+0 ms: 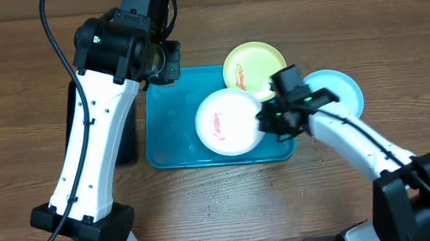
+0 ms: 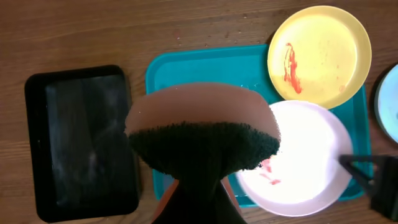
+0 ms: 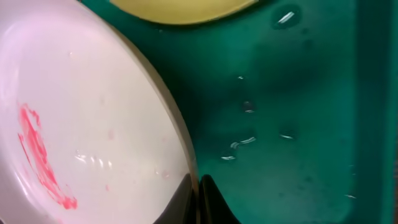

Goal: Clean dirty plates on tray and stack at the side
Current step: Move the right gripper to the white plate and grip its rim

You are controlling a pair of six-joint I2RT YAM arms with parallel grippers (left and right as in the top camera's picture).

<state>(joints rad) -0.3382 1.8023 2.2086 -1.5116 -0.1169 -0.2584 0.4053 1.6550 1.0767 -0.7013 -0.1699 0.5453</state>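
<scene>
The white-pink plate (image 1: 230, 122) with a red smear is held just above the turquoise tray (image 1: 172, 137). My right gripper (image 1: 265, 121) is shut on its right rim; the right wrist view shows the fingers (image 3: 198, 186) pinching the plate's edge (image 3: 81, 124). The yellow-green plate (image 1: 254, 65), also smeared red, sits over the tray's back right corner. The light blue plate (image 1: 342, 92) lies on the table right of the tray, partly under my right arm. My left gripper (image 1: 164, 63) is above the tray's back left corner, shut on a brown and dark green sponge (image 2: 202, 134).
A black tray (image 2: 81, 140) lies left of the turquoise tray, partly under my left arm in the overhead view (image 1: 127, 140). Water drops lie on the tray floor (image 3: 292, 124). Bare wooden table surrounds the trays.
</scene>
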